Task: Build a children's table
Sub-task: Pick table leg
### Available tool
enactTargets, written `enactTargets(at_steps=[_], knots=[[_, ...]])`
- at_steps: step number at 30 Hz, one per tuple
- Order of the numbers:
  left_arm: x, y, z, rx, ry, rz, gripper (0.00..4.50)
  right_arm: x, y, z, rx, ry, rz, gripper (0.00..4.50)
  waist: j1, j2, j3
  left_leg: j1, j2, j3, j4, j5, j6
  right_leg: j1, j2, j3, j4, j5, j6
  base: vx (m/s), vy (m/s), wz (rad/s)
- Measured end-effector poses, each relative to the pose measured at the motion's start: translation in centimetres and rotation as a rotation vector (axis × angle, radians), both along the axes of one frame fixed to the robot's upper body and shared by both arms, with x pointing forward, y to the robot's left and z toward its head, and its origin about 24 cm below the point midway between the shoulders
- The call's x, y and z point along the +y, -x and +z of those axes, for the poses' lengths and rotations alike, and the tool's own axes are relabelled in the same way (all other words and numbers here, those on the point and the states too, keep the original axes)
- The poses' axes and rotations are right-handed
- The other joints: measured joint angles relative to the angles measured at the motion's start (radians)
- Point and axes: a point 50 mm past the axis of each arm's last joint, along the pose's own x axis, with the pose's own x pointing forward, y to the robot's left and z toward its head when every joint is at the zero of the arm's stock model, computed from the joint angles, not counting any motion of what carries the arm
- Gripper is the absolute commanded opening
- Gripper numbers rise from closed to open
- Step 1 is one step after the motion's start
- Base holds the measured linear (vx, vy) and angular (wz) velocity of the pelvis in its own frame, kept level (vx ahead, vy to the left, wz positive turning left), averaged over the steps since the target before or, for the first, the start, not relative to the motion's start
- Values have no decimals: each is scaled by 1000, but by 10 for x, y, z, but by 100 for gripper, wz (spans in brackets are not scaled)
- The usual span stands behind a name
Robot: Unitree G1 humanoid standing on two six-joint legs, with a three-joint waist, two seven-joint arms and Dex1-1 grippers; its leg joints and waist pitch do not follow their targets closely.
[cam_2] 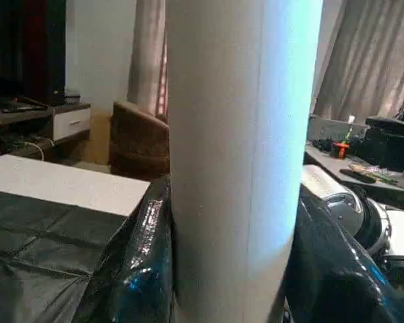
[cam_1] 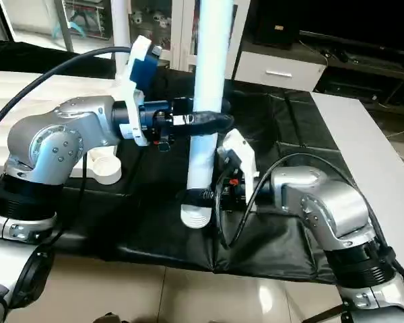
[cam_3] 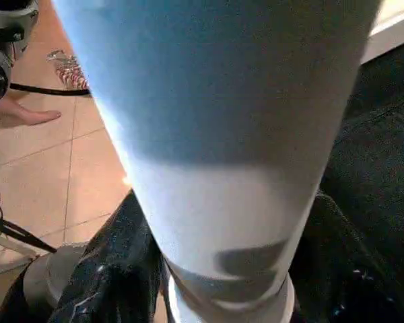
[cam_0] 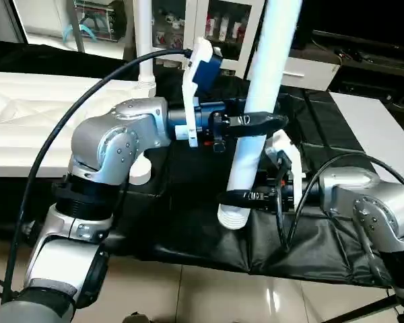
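Observation:
A white tube leg (cam_0: 266,81) stands nearly upright over the black cloth, with its threaded end (cam_0: 233,217) at the bottom, just above the cloth. My left gripper (cam_0: 259,122) is shut on the leg at mid height; its black fingers (cam_2: 138,269) press both sides. My right gripper (cam_0: 241,197) grips the leg low down, just above the thread, and its fingers (cam_3: 114,282) hug the tube. The white tabletop (cam_0: 27,114) lies upside down at the left with a round corner socket (cam_0: 140,169) near my left elbow. Another leg (cam_0: 145,47) stands upright in a far socket.
A black cloth (cam_0: 310,121) covers the work surface under the leg. A white slab (cam_0: 377,128) lies at the right. A white cabinet with glass doors (cam_0: 209,20) stands behind. Tiled floor (cam_0: 209,296) runs along the near edge.

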Motion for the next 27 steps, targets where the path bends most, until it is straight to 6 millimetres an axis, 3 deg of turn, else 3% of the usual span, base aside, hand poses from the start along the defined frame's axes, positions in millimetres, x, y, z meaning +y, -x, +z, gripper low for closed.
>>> enactTargets(at_steps=[3, 5, 9, 27], knots=[[-1, 0, 0, 2, 0, -2, 177, 1, 0, 0, -4, 1, 4, 200, 0, 0, 0, 0, 0, 0, 0, 0, 0, 0, 0, 0, 1, 0, 0, 0, 0, 0], [-1, 0, 0, 2, 0, -2, 177, 1, 0, 0, -7, 1, 5, 255, 0, 0, 0, 0, 0, 0, 0, 0, 0, 0, 0, 0, 1, 0, 0, 0, 0, 0], [-2, 0, 2, -7, -1, -10, 177, 1, -1, -2, -2, 5, -3, 292, 0, 0, 0, 0, 0, 0, 0, 0, 0, 0, 0, 0, 1, 0, 0, 0, 0, 0], [0, 2, 5, -42, -28, -28, 177, 2, -3, -5, -16, 14, -11, 295, 1, 0, 0, 0, 0, 0, 0, 0, -1, 0, 0, 0, 2, 0, 0, 0, 0, 0]])
